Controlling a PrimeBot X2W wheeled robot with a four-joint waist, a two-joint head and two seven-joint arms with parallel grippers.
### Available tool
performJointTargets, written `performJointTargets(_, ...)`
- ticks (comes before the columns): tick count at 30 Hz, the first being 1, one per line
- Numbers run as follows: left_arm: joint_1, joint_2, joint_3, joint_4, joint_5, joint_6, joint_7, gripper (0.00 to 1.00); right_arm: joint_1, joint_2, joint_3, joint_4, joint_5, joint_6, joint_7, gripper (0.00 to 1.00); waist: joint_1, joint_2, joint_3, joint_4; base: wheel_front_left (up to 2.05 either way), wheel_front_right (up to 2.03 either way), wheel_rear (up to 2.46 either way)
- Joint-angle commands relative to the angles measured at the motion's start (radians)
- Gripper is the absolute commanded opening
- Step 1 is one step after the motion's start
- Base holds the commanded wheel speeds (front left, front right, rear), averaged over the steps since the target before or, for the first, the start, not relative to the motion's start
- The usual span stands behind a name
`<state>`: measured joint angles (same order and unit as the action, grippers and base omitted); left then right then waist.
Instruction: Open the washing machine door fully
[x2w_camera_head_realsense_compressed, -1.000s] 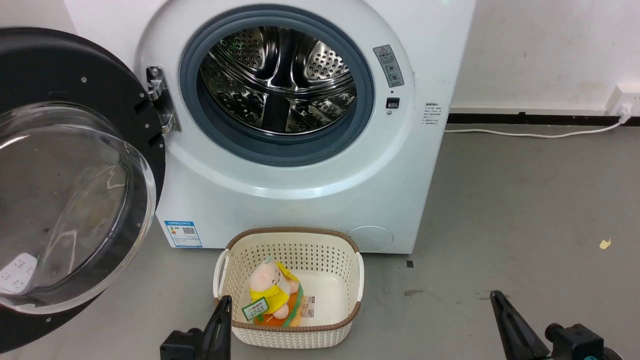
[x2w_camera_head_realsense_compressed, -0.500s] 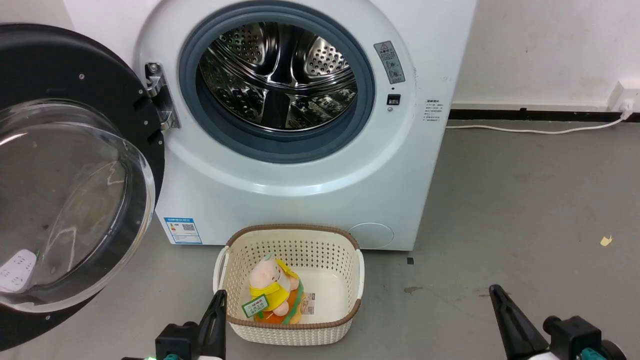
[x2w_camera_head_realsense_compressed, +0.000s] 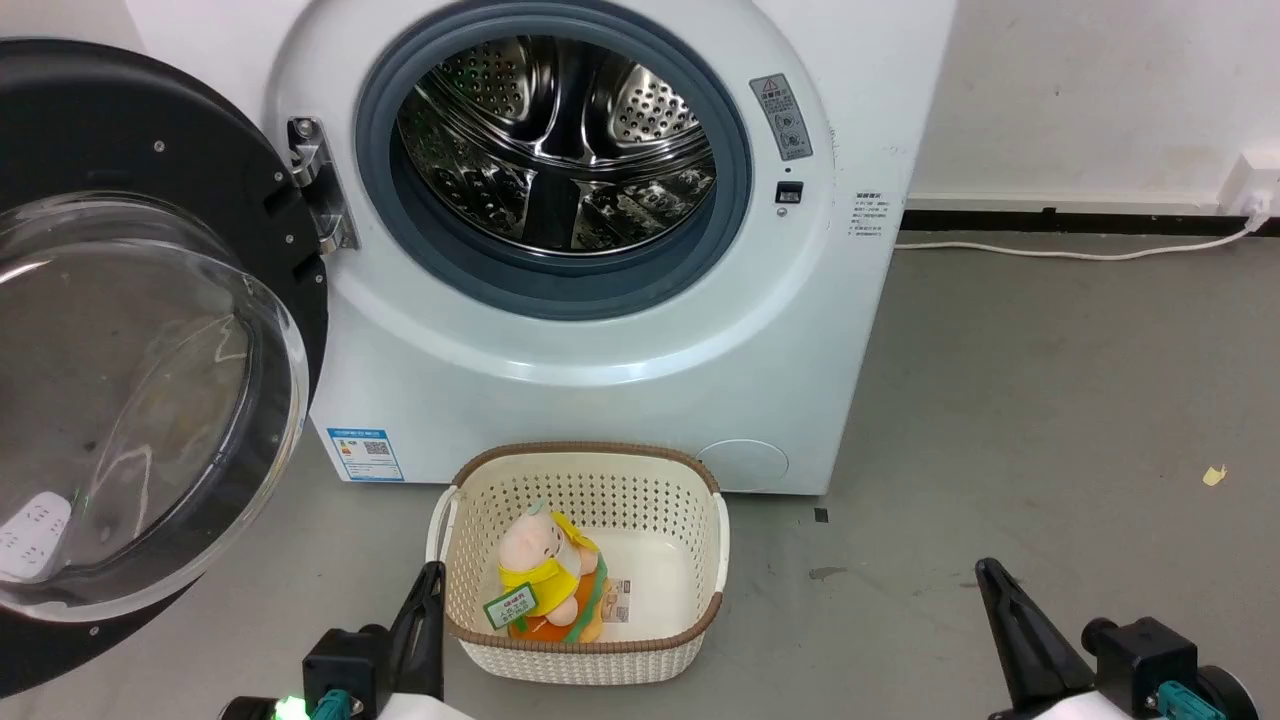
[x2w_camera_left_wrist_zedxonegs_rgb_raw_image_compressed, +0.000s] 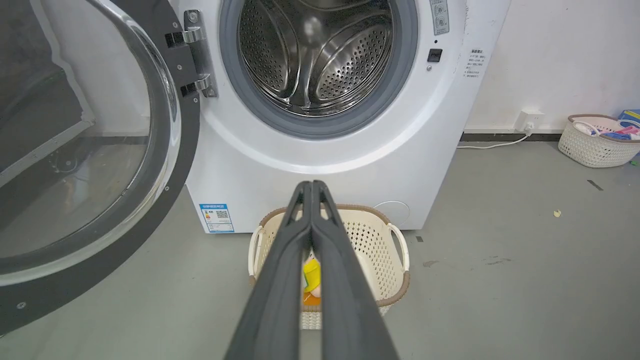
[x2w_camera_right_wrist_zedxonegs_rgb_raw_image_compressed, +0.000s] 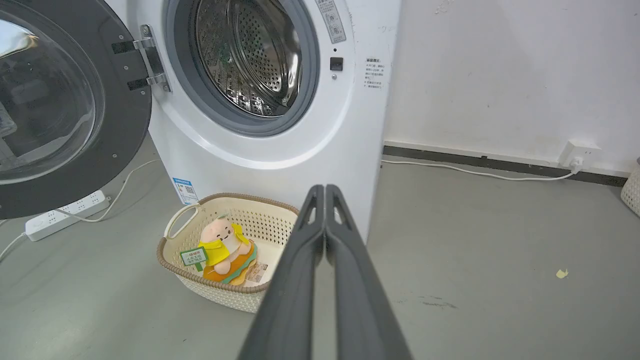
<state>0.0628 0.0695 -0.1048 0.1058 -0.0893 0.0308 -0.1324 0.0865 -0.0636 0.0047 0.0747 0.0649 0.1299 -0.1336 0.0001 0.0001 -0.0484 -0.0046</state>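
The washing machine door (x2w_camera_head_realsense_compressed: 150, 340) stands swung wide open at the left of the washing machine (x2w_camera_head_realsense_compressed: 600, 390). It hangs on its hinge (x2w_camera_head_realsense_compressed: 320, 185) with the glass bowl facing the room, and the steel drum (x2w_camera_head_realsense_compressed: 555, 140) is exposed. Just in front of the machine, a cream perforated basket (x2w_camera_head_realsense_compressed: 590, 455) on the floor holds a plush toy (x2w_camera_head_realsense_compressed: 545, 570). Both grippers hover low and near, clear of the door. The left gripper (x2w_camera_head_realsense_compressed: 430, 578) is beside the basket's near left corner and the right gripper (x2w_camera_head_realsense_compressed: 988, 575) is well off to the right. Each has its fingers pressed together and holds nothing.
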Motion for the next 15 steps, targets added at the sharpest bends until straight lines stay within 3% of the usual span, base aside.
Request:
performJointTargets(1, -0.014, -0.007, 0.009, -0.008, 0.010, -0.005, 0.006, 0.00, -0.017, 0.005, -0.002, -0.010, -0.010, 0.000, 0.006, 0.00, 0.0000, -0.0001, 0.001, 0.000, 0.00, 0.00, 0.00)
performJointTargets(15, -0.025, -0.009, 0.030, -0.030, 0.027, -0.011, 0.034, 0.00, -0.033, 0.007, -0.002, -0.024, -0.022, 0.000, 0.035, 0.00, 0.0000, -0.0001, 0.012, 0.001, 0.00, 0.00, 0.00)
